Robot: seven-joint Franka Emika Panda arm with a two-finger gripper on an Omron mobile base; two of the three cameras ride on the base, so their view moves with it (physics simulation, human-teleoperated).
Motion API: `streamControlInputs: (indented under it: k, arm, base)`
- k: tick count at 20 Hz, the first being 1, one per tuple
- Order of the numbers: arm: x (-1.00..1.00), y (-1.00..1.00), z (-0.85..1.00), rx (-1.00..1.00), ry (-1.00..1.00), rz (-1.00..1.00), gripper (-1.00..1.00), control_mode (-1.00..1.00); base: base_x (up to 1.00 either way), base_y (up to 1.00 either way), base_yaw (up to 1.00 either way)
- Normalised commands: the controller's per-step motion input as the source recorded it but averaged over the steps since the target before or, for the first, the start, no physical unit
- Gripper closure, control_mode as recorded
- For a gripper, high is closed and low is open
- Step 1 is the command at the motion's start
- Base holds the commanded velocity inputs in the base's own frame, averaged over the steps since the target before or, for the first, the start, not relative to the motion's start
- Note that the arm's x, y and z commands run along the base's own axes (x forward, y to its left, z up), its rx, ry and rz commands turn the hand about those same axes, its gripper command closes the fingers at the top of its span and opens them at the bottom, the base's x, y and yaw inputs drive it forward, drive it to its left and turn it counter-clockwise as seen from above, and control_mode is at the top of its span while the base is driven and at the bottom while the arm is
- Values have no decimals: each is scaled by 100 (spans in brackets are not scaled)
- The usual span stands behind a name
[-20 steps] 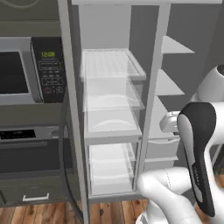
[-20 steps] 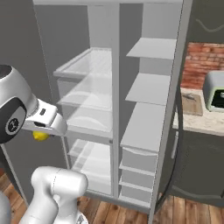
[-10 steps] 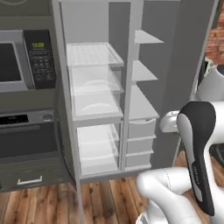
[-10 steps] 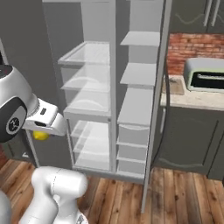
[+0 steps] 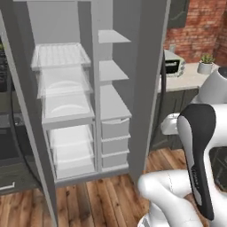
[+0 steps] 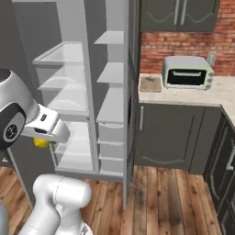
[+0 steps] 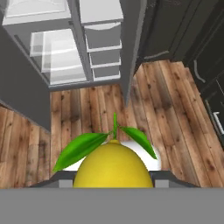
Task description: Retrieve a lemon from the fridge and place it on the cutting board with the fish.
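Note:
The lemon (image 7: 113, 168), bright yellow with two green leaves, sits between the fingers of my gripper (image 7: 113, 180), which is shut on it. From the right base camera the lemon (image 6: 41, 142) peeks out under the hand, and the gripper (image 6: 46, 137) hangs low in front of the open fridge (image 6: 82, 92). The fridge (image 5: 66, 111) stands open with white shelves and drawers. The tan cutting board (image 6: 150, 84) lies on the counter left of the toaster oven (image 6: 188, 72). The fish is too faint to make out.
A dark cabinet run (image 6: 179, 133) stands under the pale counter (image 6: 215, 94), with a brick wall behind. A small potted plant (image 5: 205, 66) sits on the counter. The open fridge door (image 5: 148, 80) stands between fridge and counter. The floor is wood (image 7: 175, 109).
The whole scene has slid left as the base moved right. The oven column slid to the left edge of the view and the counter with the toaster oven came in. The lemon stays in the gripper.

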Motion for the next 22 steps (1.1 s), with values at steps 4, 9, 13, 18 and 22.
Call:
streamControlInputs:
  k: [4,9,13,18,22]
  arm:
    - [0,0,0,0,0,0,100,100]
    - [0,0,0,0,0,0,100,100]
    - [0,0,0,0,0,0,100,100]
    - [0,0,0,0,0,0,100,100]
    - [0,0,0,0,0,0,100,100]
  base:
    - [-1,-62,-15]
    - [1,-54,-16]
    - [31,-66,-1]
    - [13,-61,3]
    - [45,-54,9]
